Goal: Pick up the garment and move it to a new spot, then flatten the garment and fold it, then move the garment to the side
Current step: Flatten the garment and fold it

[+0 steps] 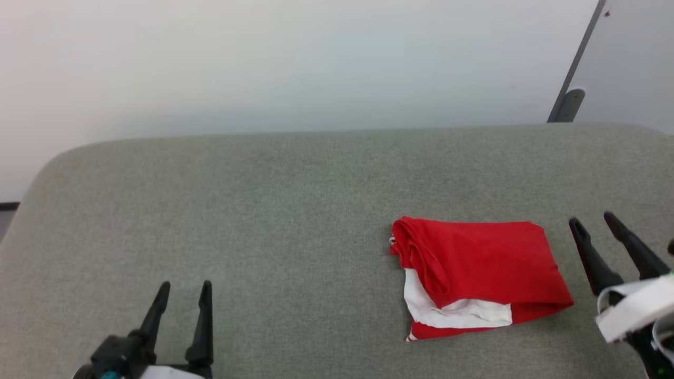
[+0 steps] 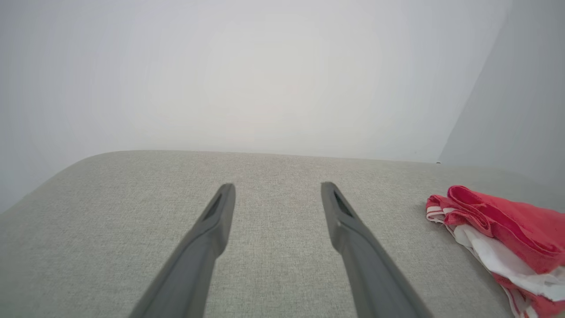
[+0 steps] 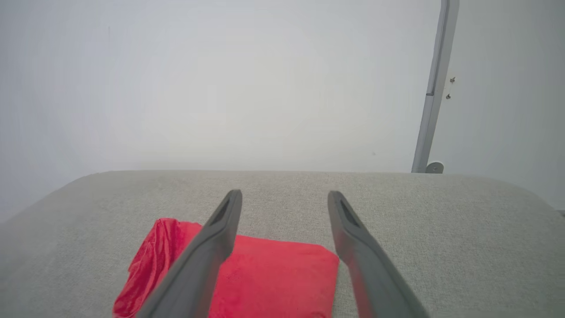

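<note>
From the head camera, the left gripper [image 1: 185, 284] stands with its two dark fingers spread apart and nothing between them. The right gripper [image 1: 592, 218] is likewise released and empty, with its fingers slanted up and to the left. The garment [image 1: 479, 268], a bright red jersey folded into a rough rectangle with a white panel showing at its near edge, lies flat on the grey-green woven padded surface [image 1: 295, 210]. It is just to the left of the right gripper's fingers without touching them. From the left gripper it is well apart, off to the right and slightly farther forward. A slanted grey metal post [image 1: 576, 58] rises against the pale wall beyond the right gripper.

In the left wrist view, bare woven fabric lies between the parted fingers. The garment sits off to the right of the right-hand finger, its red-and-white striped trim at the nearest corner.

In the right wrist view, the spread fingers reach over the garment. The left-hand finger crosses in front of the red cloth, and the cloth's far right corner lies between the two fingers. Whether either finger touches it cannot be told. The post stands beyond, to the right of both fingers.
</note>
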Motion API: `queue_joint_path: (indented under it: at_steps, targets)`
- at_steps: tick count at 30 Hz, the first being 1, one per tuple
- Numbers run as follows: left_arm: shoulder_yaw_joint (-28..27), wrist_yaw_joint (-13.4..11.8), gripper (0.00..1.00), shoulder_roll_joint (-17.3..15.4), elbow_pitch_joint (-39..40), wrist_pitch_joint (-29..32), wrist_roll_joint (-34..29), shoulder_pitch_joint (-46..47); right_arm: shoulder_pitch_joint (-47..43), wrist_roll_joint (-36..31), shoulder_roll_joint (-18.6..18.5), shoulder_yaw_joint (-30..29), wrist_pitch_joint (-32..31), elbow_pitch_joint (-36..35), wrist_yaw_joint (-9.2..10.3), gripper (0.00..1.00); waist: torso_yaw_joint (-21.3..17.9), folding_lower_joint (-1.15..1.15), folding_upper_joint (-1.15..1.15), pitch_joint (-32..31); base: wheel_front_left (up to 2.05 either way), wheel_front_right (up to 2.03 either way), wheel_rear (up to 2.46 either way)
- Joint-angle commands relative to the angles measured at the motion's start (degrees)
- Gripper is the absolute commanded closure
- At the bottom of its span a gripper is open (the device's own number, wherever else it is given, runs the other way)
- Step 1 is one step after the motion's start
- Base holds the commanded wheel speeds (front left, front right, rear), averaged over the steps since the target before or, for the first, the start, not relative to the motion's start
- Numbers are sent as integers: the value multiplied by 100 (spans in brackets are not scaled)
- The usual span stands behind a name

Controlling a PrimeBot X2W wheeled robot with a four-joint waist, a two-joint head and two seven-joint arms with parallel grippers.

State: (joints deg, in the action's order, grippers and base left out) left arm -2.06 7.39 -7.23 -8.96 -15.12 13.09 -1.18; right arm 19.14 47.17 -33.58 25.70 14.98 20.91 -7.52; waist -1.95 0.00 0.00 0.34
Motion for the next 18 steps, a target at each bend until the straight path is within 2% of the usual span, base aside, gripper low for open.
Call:
queue_joint_path:
  at_steps: [1,7,18]
  targets:
    - [-3,10,0,-13,43,0,10,-137,-231,-156,79,-222,21,-82,7,0,-19,0,0,-119,0,0,0]
    - [-99,10,0,-5,288,0,26,-503,-951,-654,275,-908,23,-461,7,0,-21,0,0,-244,0,0,0]
    - [-188,11,0,-79,808,0,9,-1116,-1881,-1059,476,-1814,24,-981,7,0,55,0,0,-358,0,0,0]
